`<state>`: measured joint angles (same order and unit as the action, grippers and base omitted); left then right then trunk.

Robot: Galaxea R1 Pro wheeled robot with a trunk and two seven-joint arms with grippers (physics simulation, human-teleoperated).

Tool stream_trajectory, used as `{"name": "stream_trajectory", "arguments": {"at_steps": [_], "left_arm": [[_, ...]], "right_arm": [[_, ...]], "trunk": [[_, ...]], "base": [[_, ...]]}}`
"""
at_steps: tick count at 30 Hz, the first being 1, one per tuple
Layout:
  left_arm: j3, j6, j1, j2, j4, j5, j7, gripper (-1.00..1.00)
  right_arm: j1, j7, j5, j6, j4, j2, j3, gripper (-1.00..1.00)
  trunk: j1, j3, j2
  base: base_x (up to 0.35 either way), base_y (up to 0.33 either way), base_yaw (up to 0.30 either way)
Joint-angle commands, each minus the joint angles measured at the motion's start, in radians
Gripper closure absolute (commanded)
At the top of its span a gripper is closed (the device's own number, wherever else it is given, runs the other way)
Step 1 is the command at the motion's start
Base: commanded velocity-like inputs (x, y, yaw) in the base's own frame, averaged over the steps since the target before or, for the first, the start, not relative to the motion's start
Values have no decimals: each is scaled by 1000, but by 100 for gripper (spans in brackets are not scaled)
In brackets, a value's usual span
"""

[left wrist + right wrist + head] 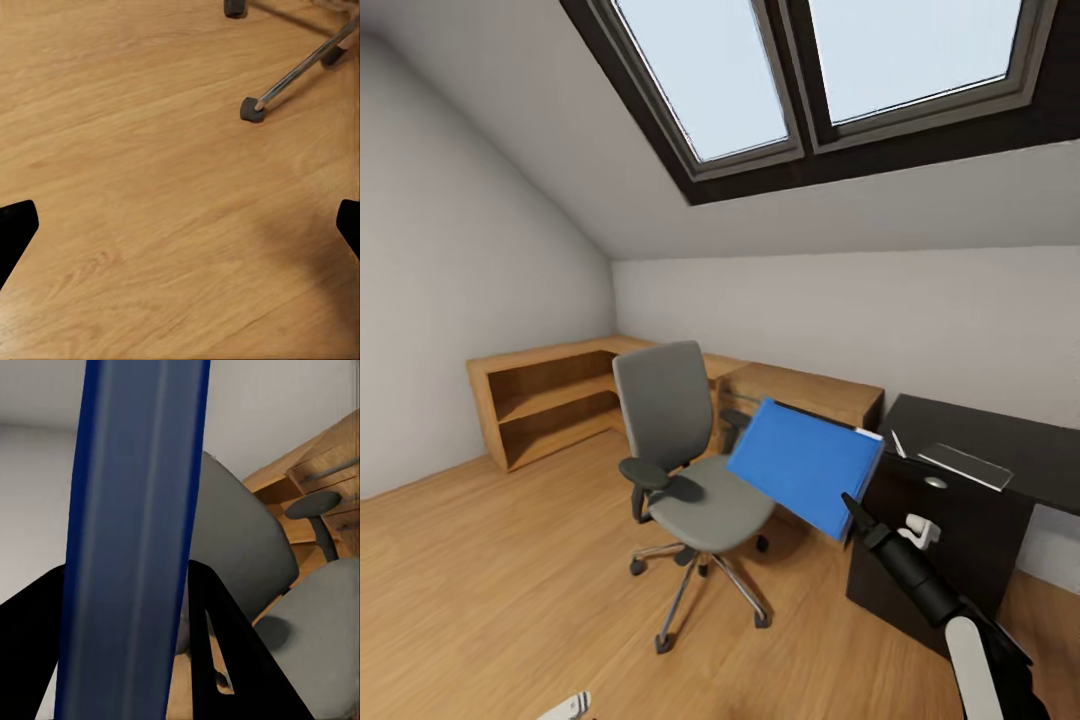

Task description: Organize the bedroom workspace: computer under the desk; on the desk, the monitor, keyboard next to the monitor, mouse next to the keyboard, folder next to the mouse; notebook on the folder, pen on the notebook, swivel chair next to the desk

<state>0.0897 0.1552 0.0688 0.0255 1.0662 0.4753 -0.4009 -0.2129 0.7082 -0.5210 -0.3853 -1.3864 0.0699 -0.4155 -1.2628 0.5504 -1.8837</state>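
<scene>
The blue folder (805,465) hangs tilted in the air, just right of the grey swivel chair (680,460) and above its seat edge. My right gripper (855,515) is shut on the folder's lower right corner. In the right wrist view the folder's edge (135,547) runs between the black fingers (225,645), with the chair's backrest (232,547) behind. The black desk (980,450) stands at the right, with a flat grey sheet-like thing (965,465) and a thin white stick (898,443) on it. My left gripper (180,225) is open, pointing at the floor near a chair caster (251,110).
A low wooden shelf unit (550,400) runs along the left wall into the corner and continues as a wooden cabinet (810,390) behind the chair. The sloped ceiling holds a skylight (810,70). Wooden floor (490,580) spreads out to the left of the chair.
</scene>
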Motion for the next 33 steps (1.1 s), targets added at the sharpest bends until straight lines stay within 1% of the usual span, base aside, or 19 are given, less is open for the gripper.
{"name": "stream_trajectory", "arguments": {"at_steps": [1,4,7,9,12,13,16,17,20,23,25,28,29,30,31,33], "left_arm": [[2,4,0,0,8,7,-7,-100],[3,5,0,0,12,7,-9,-100],[4,4,0,-1,10,9,-10,-100],[3,0,0,-4,7,11,-9,-100],[0,-2,0,-6,-20,12,-10,-100],[0,-3,0,-6,-49,9,-9,-100],[2,-3,0,-6,-67,6,-10,-100],[3,-3,0,-6,-78,1,-9,-100],[2,-5,0,-7,-129,-20,-9,-100],[2,-12,0,-7,-152,-35,-8,-100],[2,-40,0,-7,-163,-40,-8,-100],[4,-113,0,-6,-194,-44,-7,-100],[4,-127,0,-6,-204,-46,-7,-100],[7,-151,0,-5,-223,-53,-7,-100],[9,-161,0,-5,-231,-59,-7,-100],[17,-185,0,-4,-252,-87,-8,-100]], "right_arm": [[1,4,-3,-9,0,-1,-3,100],[7,9,-1,-11,1,-3,-5,100],[26,14,-1,-11,4,-5,-11,100],[49,16,-2,-10,7,-4,-13,100],[82,24,-3,-8,25,-4,-14,100],[103,70,-4,-7,43,-5,-15,100],[122,139,-3,-6,67,-9,-29,100],[131,169,-2,-5,86,-10,-50,100],[144,213,2,-7,133,-11,-95,100],[152,230,3,-9,162,-11,-110,100],[163,248,3,-9,179,-11,-116,100],[181,292,5,-6,203,-12,-120,100],[183,301,5,-5,211,-12,-120,100],[187,318,5,-3,231,-13,-121,100],[188,325,5,-3,243,-13,-121,100],[190,350,5,-2,296,-16,-123,100]], "trunk": [[4,-2,7],[15,-12,28],[27,-22,49],[35,-28,63],[46,-37,84],[50,-40,91],[61,-50,112],[65,-53,119],[77,-62,140],[88,-72,161],[96,-78,175],[107,-87,196],[111,-91,203],[115,-94,210],[119,-97,217],[127,-103,231]], "base": [[0,0,-98],[0,0,-60],[0,0,-18],[0,0,-7],[0,0,-2],[0,0,0],[0,0,0],[0,0,0],[0,0,0],[0,0,0],[0,0,0],[0,0,0],[0,0,0],[0,0,0],[0,0,0],[0,0,0]]}}
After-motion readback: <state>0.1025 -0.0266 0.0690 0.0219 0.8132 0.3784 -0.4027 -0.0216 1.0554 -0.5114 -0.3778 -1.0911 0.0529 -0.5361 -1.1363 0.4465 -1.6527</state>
